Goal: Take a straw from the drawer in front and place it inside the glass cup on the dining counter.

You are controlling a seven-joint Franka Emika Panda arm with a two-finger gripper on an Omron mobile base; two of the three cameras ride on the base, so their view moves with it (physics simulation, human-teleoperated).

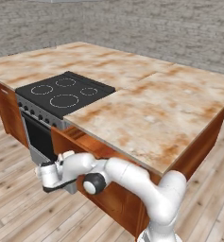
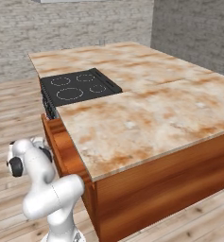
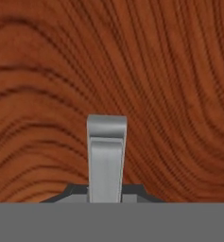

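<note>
The white arm (image 1: 127, 177) is bent low in front of the island, its forearm stretched leftward and level with the upper part of the wooden base. The gripper (image 3: 106, 191) is pressed close against the reddish-brown front of the drawer (image 3: 170, 94), and its dark fingertips (image 3: 73, 191) are seen drawn in narrowly on either side of the small silver bar handle (image 3: 107, 158), which stands between them and appears to be clamped. In the left base view the hand is set at the drawer front just below the counter edge, beside the oven.

The drawer is seen pulled out a little from the island base; in the right base view its wooden side (image 2: 61, 142) projects toward the near left, beyond the counter edge. Its inside is only partly in view, and the straw cannot be made out.

Above it the dining counter (image 1: 151, 113) spreads away, cream stone mottled with rust-brown on a reddish-brown base. A black glass cooktop (image 1: 64, 93) with four ring marks is set into the left part of the top, with the oven front (image 1: 38, 134) below it.

Pale wooden floorboards (image 1: 19, 208) are laid around the island, and a grey brick wall (image 1: 132, 23) closes the far side.
</note>
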